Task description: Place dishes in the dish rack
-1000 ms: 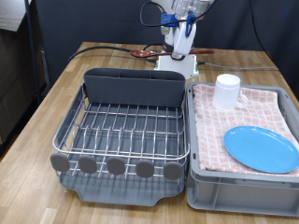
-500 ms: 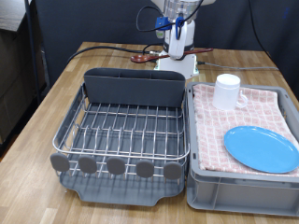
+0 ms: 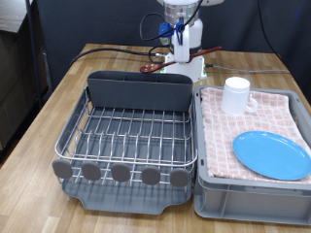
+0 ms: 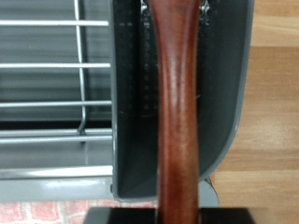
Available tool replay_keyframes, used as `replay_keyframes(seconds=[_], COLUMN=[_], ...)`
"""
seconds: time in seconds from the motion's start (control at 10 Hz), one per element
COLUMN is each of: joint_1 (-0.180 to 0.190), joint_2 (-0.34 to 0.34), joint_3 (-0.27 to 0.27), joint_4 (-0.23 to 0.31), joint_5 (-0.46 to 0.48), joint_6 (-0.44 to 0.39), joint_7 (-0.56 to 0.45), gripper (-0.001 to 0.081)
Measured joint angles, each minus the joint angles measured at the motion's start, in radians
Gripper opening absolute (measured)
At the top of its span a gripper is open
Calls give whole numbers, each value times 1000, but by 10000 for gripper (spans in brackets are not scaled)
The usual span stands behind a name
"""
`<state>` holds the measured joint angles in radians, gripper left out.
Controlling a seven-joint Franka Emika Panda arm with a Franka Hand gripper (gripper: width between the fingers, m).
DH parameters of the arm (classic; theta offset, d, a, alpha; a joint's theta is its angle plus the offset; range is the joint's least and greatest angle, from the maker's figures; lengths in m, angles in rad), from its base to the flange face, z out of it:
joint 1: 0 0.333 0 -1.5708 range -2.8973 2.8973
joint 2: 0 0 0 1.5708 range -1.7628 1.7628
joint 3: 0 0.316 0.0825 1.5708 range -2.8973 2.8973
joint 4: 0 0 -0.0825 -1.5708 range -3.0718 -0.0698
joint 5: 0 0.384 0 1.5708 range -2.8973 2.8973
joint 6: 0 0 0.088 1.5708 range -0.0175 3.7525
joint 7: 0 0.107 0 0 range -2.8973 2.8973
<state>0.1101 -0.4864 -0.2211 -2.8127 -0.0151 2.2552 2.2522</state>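
The dish rack (image 3: 126,136) sits on the exterior view's left, its wire grid bare. Above its cutlery box (image 4: 177,103) hangs the gripper (image 3: 181,31), clamped on the wooden spoon (image 4: 177,112). On the right, the mug (image 3: 236,95) and plate (image 3: 271,154) lie in the cloth-lined crate (image 3: 255,189).

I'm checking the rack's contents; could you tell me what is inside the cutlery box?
The cutlery box looks empty where visible. The wooden spoon, held above it, covers the middle of its floor.

support: wooden table (image 3: 97,73) | on it: dish rack (image 3: 126,136), grey crate (image 3: 255,184) just beside, touching
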Motion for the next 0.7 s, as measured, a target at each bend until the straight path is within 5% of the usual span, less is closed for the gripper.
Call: replay_keyframes(seconds=[0.7], joint_1=[11], joint_2=[51], joint_3=[-126], joint_4=[-8], joint_5=[64], joint_6=[18], joint_7=[-151], gripper=[92])
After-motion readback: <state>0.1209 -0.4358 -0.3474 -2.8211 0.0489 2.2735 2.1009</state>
